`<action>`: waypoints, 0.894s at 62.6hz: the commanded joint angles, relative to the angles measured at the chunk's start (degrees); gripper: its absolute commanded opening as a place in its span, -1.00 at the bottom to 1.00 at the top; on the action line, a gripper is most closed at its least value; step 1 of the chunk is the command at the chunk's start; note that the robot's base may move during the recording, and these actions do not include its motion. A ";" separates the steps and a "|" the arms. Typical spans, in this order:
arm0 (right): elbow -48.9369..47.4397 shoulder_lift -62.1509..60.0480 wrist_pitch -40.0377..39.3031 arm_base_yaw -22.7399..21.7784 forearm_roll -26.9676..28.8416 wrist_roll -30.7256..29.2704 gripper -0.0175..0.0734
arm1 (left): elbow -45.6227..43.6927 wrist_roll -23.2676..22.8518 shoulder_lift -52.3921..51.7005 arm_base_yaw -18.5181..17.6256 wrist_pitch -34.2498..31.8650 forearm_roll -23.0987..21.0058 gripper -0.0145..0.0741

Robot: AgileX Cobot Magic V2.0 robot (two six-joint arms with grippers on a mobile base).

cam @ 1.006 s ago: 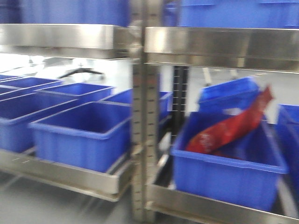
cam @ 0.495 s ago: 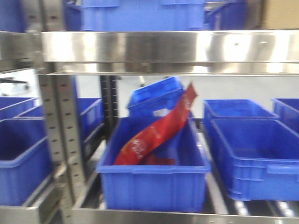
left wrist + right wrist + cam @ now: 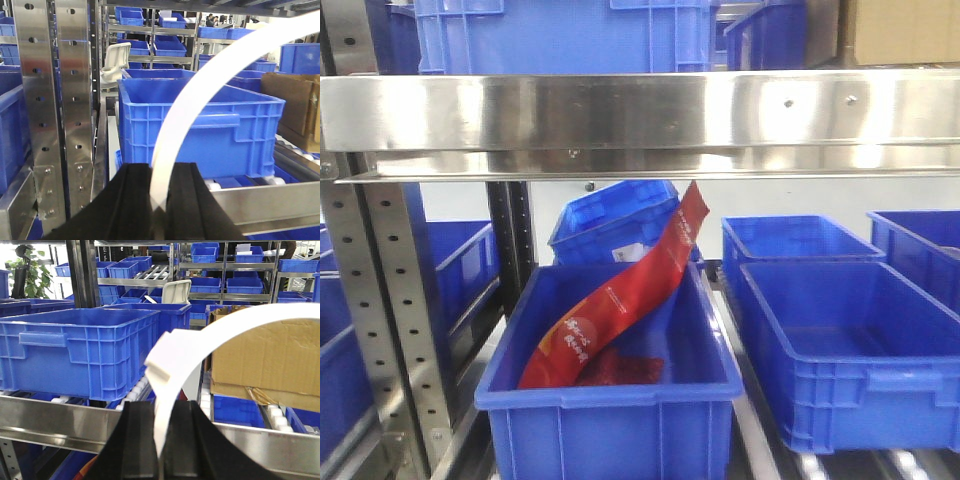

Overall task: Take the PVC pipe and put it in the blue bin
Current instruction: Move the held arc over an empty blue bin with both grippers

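At six o'clock of the left wrist view, the left gripper (image 3: 160,172) is seen as two black fingers set close together. A white curved strip (image 3: 167,145) rises between them and arcs toward two o'clock. The right gripper (image 3: 159,410) is framed alike, with a second white strip (image 3: 200,340) between its fingers. Whether either pair clamps its strip cannot be told, nor whether either strip is the PVC pipe or a rig part. Beyond them, a ribbed blue bin (image 3: 210,135) and a handled blue bin (image 3: 75,350) are seen on steel shelving, with a cardboard box (image 3: 265,360) at three o'clock. In the front view, a front blue bin (image 3: 610,420) holding a red pouch (image 3: 620,310) sits at six o'clock. No pipe is made out there, so placement is judged not yet done.
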 commanded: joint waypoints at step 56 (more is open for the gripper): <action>-0.04 0.10 -1.57 0.17 -0.57 -0.12 -0.98 | -0.11 -0.13 0.03 -0.04 -1.63 -0.14 -0.92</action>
